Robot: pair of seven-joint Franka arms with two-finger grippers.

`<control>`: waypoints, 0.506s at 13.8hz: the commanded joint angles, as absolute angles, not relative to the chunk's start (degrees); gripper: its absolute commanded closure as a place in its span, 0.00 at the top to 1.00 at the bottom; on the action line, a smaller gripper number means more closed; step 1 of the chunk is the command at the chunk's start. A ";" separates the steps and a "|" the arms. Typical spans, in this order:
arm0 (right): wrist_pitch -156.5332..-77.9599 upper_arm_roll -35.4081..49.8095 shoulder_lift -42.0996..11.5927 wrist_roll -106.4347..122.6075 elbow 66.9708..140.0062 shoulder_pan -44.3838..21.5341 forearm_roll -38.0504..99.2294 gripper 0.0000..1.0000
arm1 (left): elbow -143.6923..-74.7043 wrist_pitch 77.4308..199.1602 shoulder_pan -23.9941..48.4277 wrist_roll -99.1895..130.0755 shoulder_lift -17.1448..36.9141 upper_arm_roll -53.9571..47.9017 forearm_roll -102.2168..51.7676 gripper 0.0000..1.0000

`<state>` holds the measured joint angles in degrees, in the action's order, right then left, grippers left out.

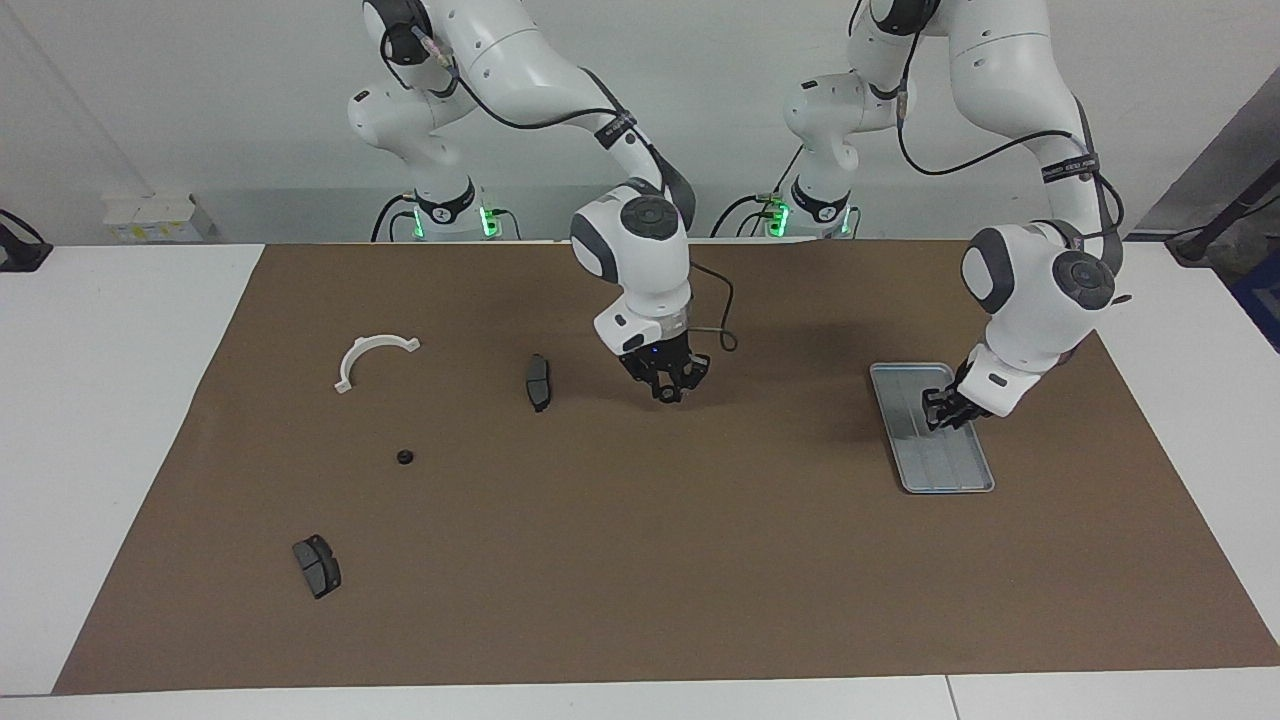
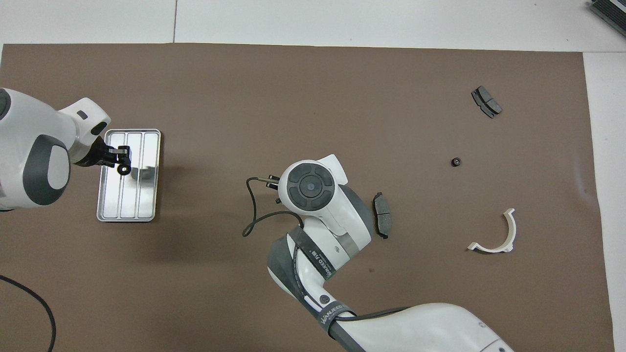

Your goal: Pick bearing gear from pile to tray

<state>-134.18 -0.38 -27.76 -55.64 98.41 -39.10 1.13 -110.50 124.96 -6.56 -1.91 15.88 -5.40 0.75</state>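
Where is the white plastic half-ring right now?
The white plastic half-ring lies flat on the brown mat toward the right arm's end of the table, nearer to the robots than the little black round ring and beside the dark grey curved pad.

Tray (image 1: 968, 478) toward left arm's end; pile (image 1: 402, 457) toward right arm's.
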 commanded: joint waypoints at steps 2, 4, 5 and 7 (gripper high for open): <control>-133.33 -0.53 -30.85 -57.39 95.54 -40.25 -0.53 0.00 | -111.89 124.98 -6.24 -3.08 13.71 -5.89 -0.18 1.00; -133.16 -0.53 -30.76 -57.30 96.06 -40.43 -0.88 0.38 | -110.75 125.25 -4.59 -1.42 13.97 -6.50 -0.18 1.00; -131.94 -0.53 -30.59 -57.04 96.06 -40.34 -1.57 0.73 | -109.96 125.33 -2.48 2.07 14.06 -6.50 -0.18 1.00; -130.61 -0.53 -30.41 -56.95 95.36 -39.82 -3.16 1.00 | -109.86 126.20 2.69 10.68 14.06 -6.33 -0.09 1.00</control>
